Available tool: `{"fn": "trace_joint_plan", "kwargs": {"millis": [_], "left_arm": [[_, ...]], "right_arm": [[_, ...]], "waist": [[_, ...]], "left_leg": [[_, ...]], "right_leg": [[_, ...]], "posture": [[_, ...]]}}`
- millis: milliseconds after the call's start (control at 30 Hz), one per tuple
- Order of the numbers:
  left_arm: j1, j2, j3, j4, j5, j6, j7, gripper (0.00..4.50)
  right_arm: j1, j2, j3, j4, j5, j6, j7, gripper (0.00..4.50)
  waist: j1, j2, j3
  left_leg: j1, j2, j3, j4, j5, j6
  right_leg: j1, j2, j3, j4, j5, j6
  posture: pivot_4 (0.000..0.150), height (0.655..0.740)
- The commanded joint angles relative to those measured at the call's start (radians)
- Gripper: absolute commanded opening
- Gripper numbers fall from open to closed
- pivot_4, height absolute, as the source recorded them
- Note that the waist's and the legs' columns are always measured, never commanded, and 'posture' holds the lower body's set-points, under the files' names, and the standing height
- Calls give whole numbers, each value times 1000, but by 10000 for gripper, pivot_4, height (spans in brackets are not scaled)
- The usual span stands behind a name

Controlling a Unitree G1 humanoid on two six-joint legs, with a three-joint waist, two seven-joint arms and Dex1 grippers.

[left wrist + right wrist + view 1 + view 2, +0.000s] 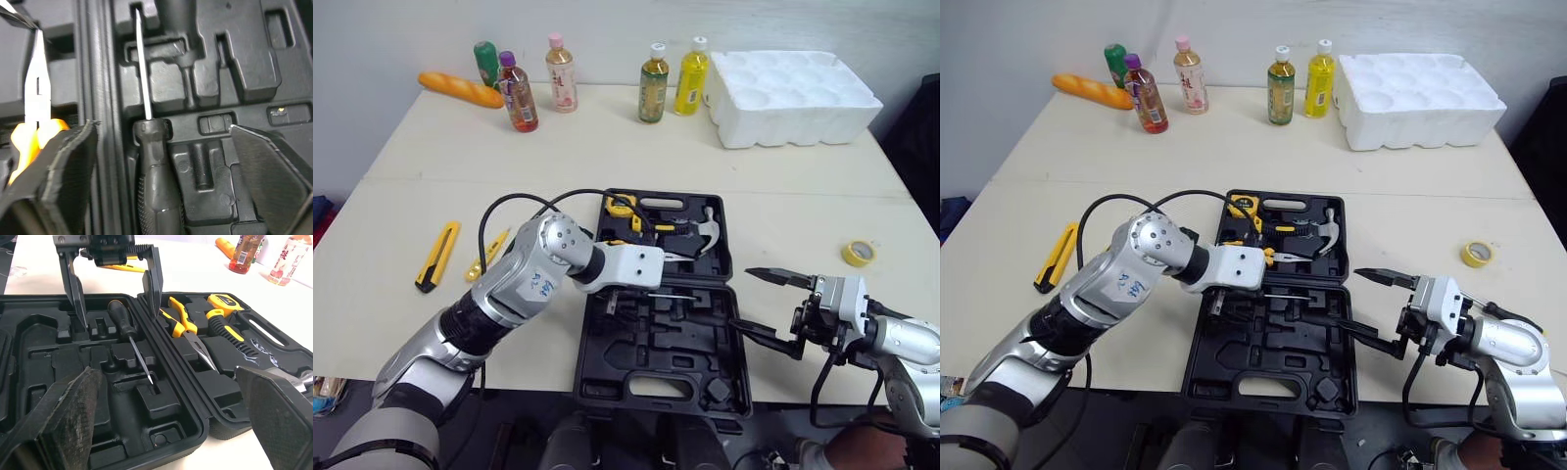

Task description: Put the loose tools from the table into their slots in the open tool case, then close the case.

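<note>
The black tool case (734, 377) lies open at the table's front edge, with pliers (188, 330), a hammer (707, 231) and a tape measure (622, 206) in its far half. A black-handled screwdriver (128, 333) lies in a slot of the near half. My left gripper (161, 126) hangs open over the case, its fingers straddling the screwdriver's handle (155, 191) without gripping it. Just right of the case, my right gripper (742, 298) is open and holds nothing. A yellow utility knife (437, 257) and a small yellow tool (486, 257) lie loose on the table left of the case.
A yellow tape roll (859, 254) lies on the table to the right. Several bottles (653, 83) and a bread loaf (460, 89) line the far edge. A white foam tray (793, 96) stands at the back right.
</note>
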State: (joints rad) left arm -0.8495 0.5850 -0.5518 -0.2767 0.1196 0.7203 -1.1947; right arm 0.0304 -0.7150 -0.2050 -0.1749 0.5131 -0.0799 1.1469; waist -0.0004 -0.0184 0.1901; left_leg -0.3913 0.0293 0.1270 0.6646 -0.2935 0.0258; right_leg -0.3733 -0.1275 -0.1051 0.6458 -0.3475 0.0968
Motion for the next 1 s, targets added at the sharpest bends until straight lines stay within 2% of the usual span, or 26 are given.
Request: {"fn": "trace_joint_plan", "kwargs": {"millis": [33, 233, 300, 333, 433, 467, 533, 667, 733, 767, 833, 1000], "left_arm": [[-2, -10, 57, -30, -44, -22, 14, 43148], [46, -25, 149, -13, -157, -85, 12, 43148], [65, -29, 208, 34, -208, -177, 6, 43148], [83, -43, 258, 60, -262, -242, -10, 43148], [127, -92, 364, 122, -374, -282, -2, 43148], [145, -90, 360, 139, -363, -311, 1, 37855], [169, -84, 346, 164, -341, -376, 1, 30213], [218, -148, 380, 205, -373, -410, 70, 11209], [255, -132, 352, 231, -332, -473, 65, 2185], [272, -127, 338, 241, -313, -475, 76, 295], [283, -129, 316, 274, -254, -478, 142, 295], [326, -136, 290, 256, -267, -450, 138, 295]], "right_arm": [[-1, -3, -14, -44, 13, 2, -5, 45000], [-2, -3, -16, -51, 12, 9, -14, 45000], [-3, -3, -18, -52, 10, 12, -19, 45000], [-3, -3, -20, -53, 10, 14, -22, 45000], [-3, -2, -23, -53, 8, 13, -29, 45000], [-3, -2, -23, -53, 7, 13, -30, 45000], [-4, -3, -23, -51, 8, 12, -32, 45000], [-6, -4, -23, -50, 7, 12, -37, 45000], [-7, -6, -24, -48, 7, 13, -37, 45000], [-7, -6, -25, -46, 7, 13, -37, 45000], [-6, -8, -26, -43, 6, 12, -36, 45000], [4, -8, -27, -45, 7, 12, -33, 45000]], "waist": [[1, 0, 0], [-1, 0, 0], [-1, 0, 0], [-1, 0, 0], [0, 0, 0], [0, 0, 0], [0, 0, 0], [2, 0, 0], [1, 0, 0], [0, 0, 0], [-1, 0, 0], [1, 0, 0]], "left_leg": [[0, 0, 0, 0, 0, 0], [0, 0, 0, 0, 0, 0], [0, 0, 0, 0, 0, 0], [0, 0, 0, 0, 0, 0], [0, 0, -1, 1, 0, 0], [0, 0, -1, 1, 0, 0], [0, 0, -1, 1, 0, 0], [0, -1, -2, 1, 0, 0], [0, -1, -2, 1, 0, 0], [0, -1, -2, 1, 0, 0], [0, 0, -2, 0, 0, 0], [0, -1, -2, 0, 0, 0]], "right_leg": [[0, 0, 0, 0, 0, 0], [0, -2, 0, 0, 0, 0], [0, -2, 0, 0, 0, 0], [0, -2, 0, 0, 0, 0], [0, -2, -1, 0, 0, 0], [1, -2, -1, 0, 0, 0], [1, -2, -2, 0, 0, 0], [1, -1, -2, 0, 0, 0], [2, -2, -2, 0, 0, 0], [2, -2, -2, 0, 0, 0], [2, -2, -2, 0, 0, 0], [2, -2, -3, 0, 0, 0]], "posture": [[1500, 7400], [1500, 7400], [1500, 7400], [1500, 7400], [1500, 7400], [1500, 7400], [1500, 7400], [1500, 7400], [1500, 7400], [1500, 7400], [1500, 7400], [1500, 7400]]}}
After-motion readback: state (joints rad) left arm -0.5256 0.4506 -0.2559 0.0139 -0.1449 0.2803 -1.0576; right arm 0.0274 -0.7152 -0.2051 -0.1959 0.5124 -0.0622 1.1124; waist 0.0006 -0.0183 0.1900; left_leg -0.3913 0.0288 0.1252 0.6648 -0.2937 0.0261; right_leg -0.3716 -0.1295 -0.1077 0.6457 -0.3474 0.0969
